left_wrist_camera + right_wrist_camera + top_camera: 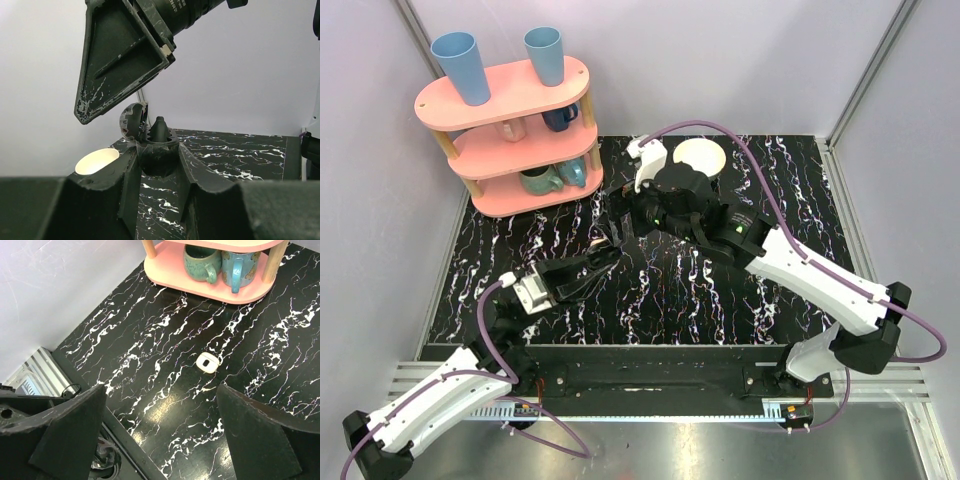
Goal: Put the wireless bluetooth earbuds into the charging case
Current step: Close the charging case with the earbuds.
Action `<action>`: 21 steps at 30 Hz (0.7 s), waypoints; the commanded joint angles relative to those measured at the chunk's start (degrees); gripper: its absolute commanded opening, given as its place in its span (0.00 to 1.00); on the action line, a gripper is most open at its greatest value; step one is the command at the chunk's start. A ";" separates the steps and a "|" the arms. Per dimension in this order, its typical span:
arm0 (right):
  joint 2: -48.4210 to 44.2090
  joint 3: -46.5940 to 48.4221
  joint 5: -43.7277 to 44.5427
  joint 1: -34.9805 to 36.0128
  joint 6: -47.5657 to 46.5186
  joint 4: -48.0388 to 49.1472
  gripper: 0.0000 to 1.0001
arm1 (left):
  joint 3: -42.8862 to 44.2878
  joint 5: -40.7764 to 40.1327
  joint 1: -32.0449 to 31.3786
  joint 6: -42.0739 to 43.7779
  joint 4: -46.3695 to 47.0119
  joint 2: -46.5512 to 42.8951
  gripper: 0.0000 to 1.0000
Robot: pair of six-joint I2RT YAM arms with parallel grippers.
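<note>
The left tool [157,162] is clamped on a small black object [159,136]; the right tool [161,388] is spread wide and holds nothing.
One of the right tool's fingers [120,65] hangs just above the black object. A small white piece lies flat on the marbled bench [150,330], clear of those fingers, between the right tool and the pink shelf [200,282] of mugs [202,262].

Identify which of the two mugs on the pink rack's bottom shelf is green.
The left-hand mug in the right wrist view: dark mottled green, while its neighbour is light blue.
</note>
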 commanded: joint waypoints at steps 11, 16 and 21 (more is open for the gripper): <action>-0.40 -2.88 -4.53 -0.11 3.16 2.14 0.99 | 1.34 -6.64 -0.25 0.17 5.47 0.11 0.00; -1.89 -4.82 -3.40 -0.11 4.04 2.75 0.99 | 0.98 -8.75 -0.16 -0.45 5.74 -0.25 0.00; -4.79 -7.45 12.20 -0.11 5.89 4.51 1.00 | 1.94 -11.39 -0.08 -2.82 3.55 0.02 0.00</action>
